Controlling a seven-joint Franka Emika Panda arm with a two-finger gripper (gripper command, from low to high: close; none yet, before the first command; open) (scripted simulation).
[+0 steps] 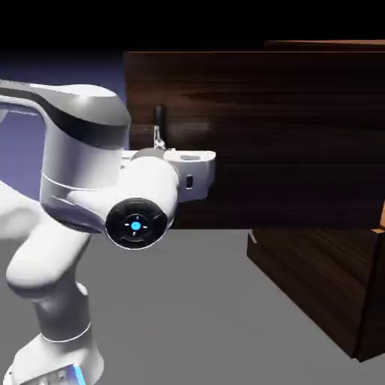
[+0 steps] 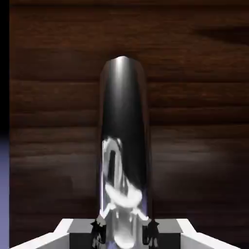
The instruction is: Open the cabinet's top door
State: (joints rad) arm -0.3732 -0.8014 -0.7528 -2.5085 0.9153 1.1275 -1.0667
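Note:
The cabinet (image 1: 331, 286) is a dark-brown wood-grain box at the exterior view's lower right. Its top door (image 1: 278, 135) is a wide dark panel that stands swung out from the body, with its free edge toward the exterior view's left. A small silver handle (image 1: 159, 115) sits near that edge. My gripper (image 1: 159, 137) reaches up to it from the white hand and is shut on it. In the hand view the handle (image 2: 124, 136) rises large and shiny from between the two fingertips (image 2: 98, 234), with my gripper (image 2: 125, 237) closed around its base and the door's wood (image 2: 194, 121) behind.
The white arm (image 1: 83, 150) fills the exterior view's left and bends toward the door. Grey table surface (image 1: 188, 308) lies below the door. The lower part of the cabinet juts out at the right, and its orange-brown front edge (image 1: 374, 293) shows.

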